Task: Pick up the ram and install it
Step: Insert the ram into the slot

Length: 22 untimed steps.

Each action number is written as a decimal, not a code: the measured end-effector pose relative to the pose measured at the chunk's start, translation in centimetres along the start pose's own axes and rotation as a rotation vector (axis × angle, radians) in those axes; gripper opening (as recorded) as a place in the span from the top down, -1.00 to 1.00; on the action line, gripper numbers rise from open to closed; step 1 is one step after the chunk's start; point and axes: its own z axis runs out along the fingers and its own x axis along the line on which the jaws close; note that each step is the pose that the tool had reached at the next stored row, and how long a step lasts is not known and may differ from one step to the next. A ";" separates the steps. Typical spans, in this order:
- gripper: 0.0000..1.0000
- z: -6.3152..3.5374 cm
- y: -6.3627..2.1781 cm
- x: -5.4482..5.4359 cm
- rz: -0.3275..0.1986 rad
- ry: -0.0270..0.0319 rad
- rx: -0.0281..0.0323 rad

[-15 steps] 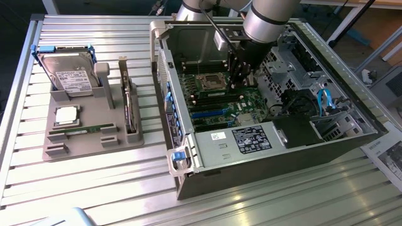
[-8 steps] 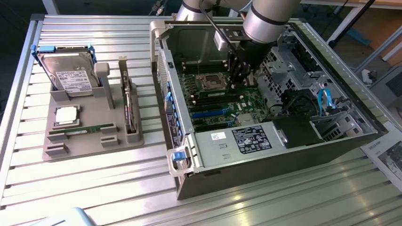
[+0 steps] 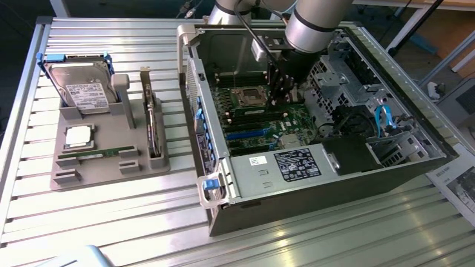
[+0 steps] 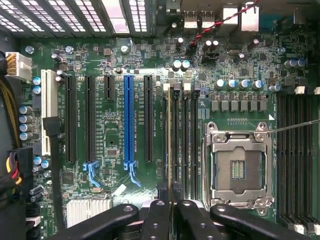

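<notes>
Tool is down inside the open computer case, with my two inner fingers pinched shut on the ram. I see the ram edge-on, a thin line running along one of the black memory slots and in line with it. Whether it is seated in that slot I cannot tell.

Just beside this bank of slots sits the processor socket with its metal frame, and a thin wire crosses the socket's corner. On the other side of the memory slots stand the long expansion slots, among them a blue slot, all on the green motherboard.

In the exterior view my arm reaches in past the case wall, close to a metal drive cage and a blue cable. Well apart, to the exterior view's left, a grey holder on the bench carries a hard drive, a silver processor chip, a dark expansion card standing on edge, and a narrow green strip held on edge.
</notes>
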 end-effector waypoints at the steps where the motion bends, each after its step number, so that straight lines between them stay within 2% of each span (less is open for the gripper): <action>1: 0.76 0.05 -0.01 0.0 0.000 0.0001 0.0000; 7: 0.76 0.55 -0.02 0.0 0.000 0.0000 0.0003; 22: 0.76 0.98 -0.02 0.0 0.000 -0.0001 0.0026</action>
